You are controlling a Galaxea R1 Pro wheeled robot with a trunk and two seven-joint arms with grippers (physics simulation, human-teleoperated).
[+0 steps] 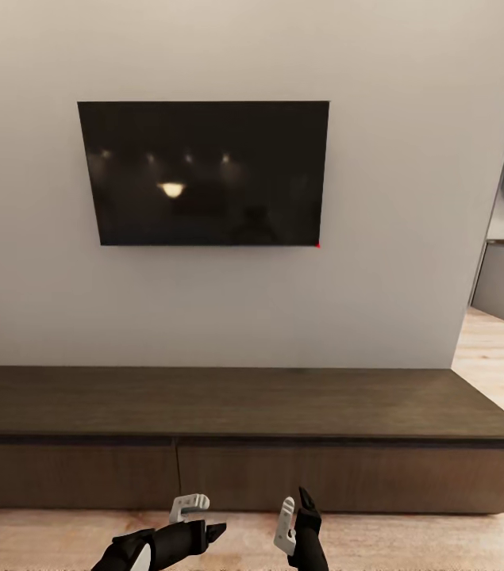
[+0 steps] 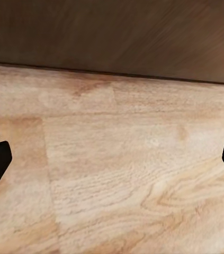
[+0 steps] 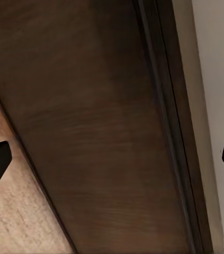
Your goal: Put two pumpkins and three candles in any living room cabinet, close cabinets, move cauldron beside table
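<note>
While facing the cabinet [image 1: 244, 444], both arms hang low, jaws apart.

long low dark-brown cabinet [image 1: 236, 444] against the wall, both drawer fronts shut

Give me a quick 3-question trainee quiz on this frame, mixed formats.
1. True or false: the drawer fronts of the cabinet in the head view are shut.
2. Multiple choice: what hangs on the wall above the cabinet? A) a mirror B) a dark TV screen C) a shelf of books
3. Short answer: in the wrist views, are the fingertips of the left gripper and right gripper wide apart or closed, and is anything between them?

Key
1. True: both fronts sit flush, no pale drawer inside shows.
2. B
3. Wide apart, nothing between them; the left looks at the wood floor, the right at the cabinet front.
</note>
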